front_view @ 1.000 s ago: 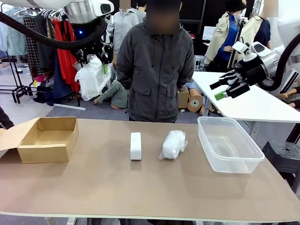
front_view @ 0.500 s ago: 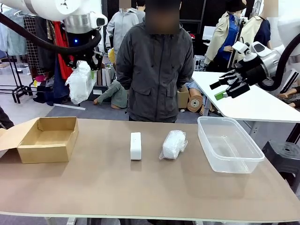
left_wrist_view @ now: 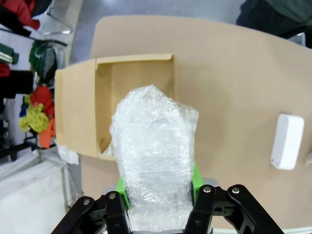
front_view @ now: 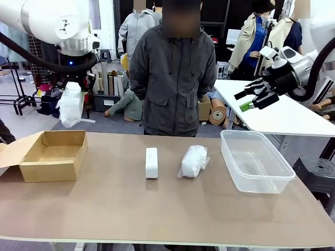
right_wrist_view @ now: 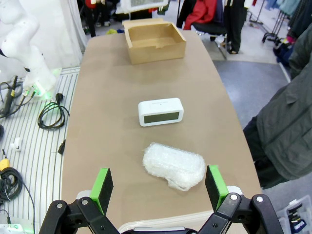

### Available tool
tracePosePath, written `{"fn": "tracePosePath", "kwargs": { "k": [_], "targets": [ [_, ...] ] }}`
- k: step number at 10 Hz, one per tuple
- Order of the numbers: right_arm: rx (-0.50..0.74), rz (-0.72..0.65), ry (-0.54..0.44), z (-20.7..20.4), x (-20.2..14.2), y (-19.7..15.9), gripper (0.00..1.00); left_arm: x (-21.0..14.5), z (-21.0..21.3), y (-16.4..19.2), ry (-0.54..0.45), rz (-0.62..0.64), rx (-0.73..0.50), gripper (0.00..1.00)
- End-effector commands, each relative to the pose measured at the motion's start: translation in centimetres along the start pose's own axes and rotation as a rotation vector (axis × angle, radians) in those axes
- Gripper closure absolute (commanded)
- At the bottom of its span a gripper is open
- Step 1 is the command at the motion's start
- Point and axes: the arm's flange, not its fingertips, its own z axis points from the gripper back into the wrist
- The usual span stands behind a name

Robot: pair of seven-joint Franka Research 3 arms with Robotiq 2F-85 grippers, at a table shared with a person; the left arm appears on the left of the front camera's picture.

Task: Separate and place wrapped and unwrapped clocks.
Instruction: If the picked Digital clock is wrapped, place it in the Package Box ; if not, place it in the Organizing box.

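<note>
Above the cardboard box (front_view: 49, 170), left gripper (front_view: 71, 86) pointing down, clamped on wrapped clock (front_view: 70, 104), right gripper (front_view: 242, 102) aloft, spread wide, empty.

The left arm (front_view: 49, 21) is a fat white shell with a small dark emblem, a black collar and a blue light under it. A thick black cable (front_view: 18, 50) runs beside it. The left gripper (left_wrist_view: 158, 183) is black, with jointed links, silver pin heads and green pads (left_wrist_view: 122, 190). At the right, the right arm (front_view: 298, 60) has a white and grey wrist housing, and the right gripper (right_wrist_view: 158, 187) has the same black links and green pads. The person (front_view: 172, 78) at the far side wears a dark grey zipped jacket with long sleeves.
</note>
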Motion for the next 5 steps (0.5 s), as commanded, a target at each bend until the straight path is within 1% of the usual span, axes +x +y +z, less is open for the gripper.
{"fn": "tracePosePath", "kwargs": {
  "k": [1, 2, 3, 4, 5],
  "targets": [
    [0.0, 0.001, -0.001, 0.0, 0.1, 0.2, 0.0, 0.2, -2.2, 2.0, 0.02, 0.003, 0.033, 1.0],
    [0.0, 0.001, -0.001, 0.0, 0.1, 0.2, 0.0, 0.3, -3.4, 2.5, 0.012, -0.002, 0.048, 1.0],
    [0.0, 0.001, -0.001, 0.0, 0.1, 0.2, 0.0, 1.0, -4.7, 3.3, -0.009, -0.013, 0.092, 1.0],
    [0.0, 0.001, -0.001, 0.0, 0.1, 0.2, 0.0, 1.7, -5.8, 3.8, -0.045, -0.032, 0.13, 1.0],
    [0.0, 0.001, -0.001, 0.0, 0.1, 0.2, 0.0, 1.5, -6.8, 4.1, -0.043, -0.042, 0.124, 1.0]
  ]
}}
